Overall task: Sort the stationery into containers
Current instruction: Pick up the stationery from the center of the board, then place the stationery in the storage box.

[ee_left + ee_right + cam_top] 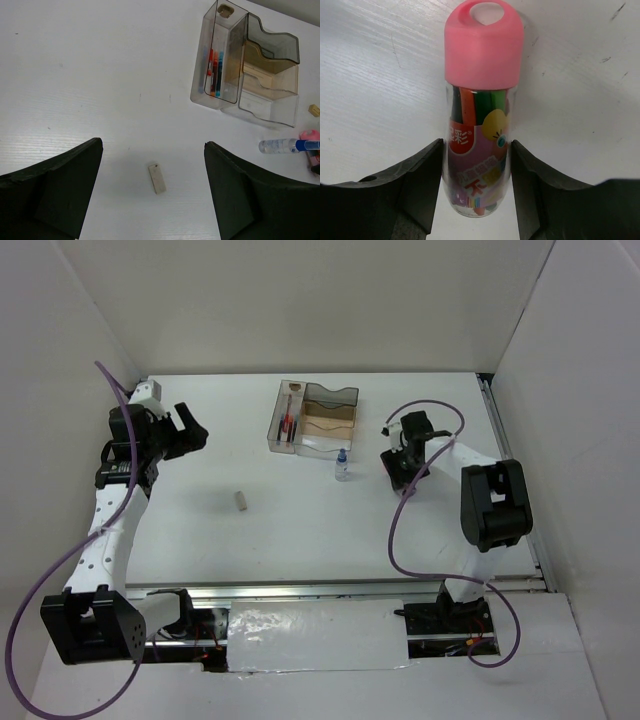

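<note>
**Pink-capped tube [482,100] pinched beside the organizer**
The right gripper [477,150] presses its black fingers against both sides of the clear, glossy cylinder with a rounded pink cap, right of the smoky plastic tray [240,75]. The left gripper [152,145] hangs spread wide well clear of a small beige block [157,178] on the matte white table [75,60]. Pens [215,72] lie in the narrow compartment.

On the label of the pink-capped tube [482,145], small white Chinese characters are printed on a red band, followed by a ® sign; only 彩 can be read with certainty. Lower, a larger 不 is seen. The other characters are too blurred.
</note>
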Robot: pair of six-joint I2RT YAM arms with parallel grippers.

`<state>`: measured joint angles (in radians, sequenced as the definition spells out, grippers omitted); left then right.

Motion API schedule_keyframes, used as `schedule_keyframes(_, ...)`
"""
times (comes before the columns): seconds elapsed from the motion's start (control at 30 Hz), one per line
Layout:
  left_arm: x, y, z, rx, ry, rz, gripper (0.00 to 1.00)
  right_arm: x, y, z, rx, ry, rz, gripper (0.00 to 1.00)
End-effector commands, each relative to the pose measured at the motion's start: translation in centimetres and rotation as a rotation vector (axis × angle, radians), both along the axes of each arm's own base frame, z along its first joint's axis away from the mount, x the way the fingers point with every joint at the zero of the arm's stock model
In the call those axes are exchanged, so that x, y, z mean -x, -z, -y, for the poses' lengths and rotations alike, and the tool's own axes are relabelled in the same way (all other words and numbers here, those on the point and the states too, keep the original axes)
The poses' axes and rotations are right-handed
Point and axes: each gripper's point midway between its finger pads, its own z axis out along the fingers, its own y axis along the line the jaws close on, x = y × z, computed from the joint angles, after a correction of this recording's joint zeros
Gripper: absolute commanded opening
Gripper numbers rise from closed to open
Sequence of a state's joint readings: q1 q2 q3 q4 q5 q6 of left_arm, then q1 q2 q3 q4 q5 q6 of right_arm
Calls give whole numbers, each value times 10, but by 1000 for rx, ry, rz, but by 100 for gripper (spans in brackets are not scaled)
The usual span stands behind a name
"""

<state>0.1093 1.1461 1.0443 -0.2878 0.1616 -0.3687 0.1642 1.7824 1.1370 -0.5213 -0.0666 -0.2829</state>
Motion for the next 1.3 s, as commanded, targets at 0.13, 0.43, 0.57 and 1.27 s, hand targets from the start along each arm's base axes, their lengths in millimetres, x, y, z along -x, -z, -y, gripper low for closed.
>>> schedule_keyframes(0.13, -5, -22, 1, -27, 22, 64, 95, -78, -110, 1, -15, -100, 265, 4)
schedule_keyframes(0.43, -9, -10, 11, 2, 57, 63, 94, -144, -198, -97, -49, -598, 463, 0)
schedule_keyframes(0.57, -7, -9, 9, -18, 58, 65, 94, -141, -188, -139, 3, -797, 516, 0)
schedule_keyframes(1.27, -4, 2, 8, -30, 61, 51, 94, -132, -112, -211, 45, -1051, 458, 6)
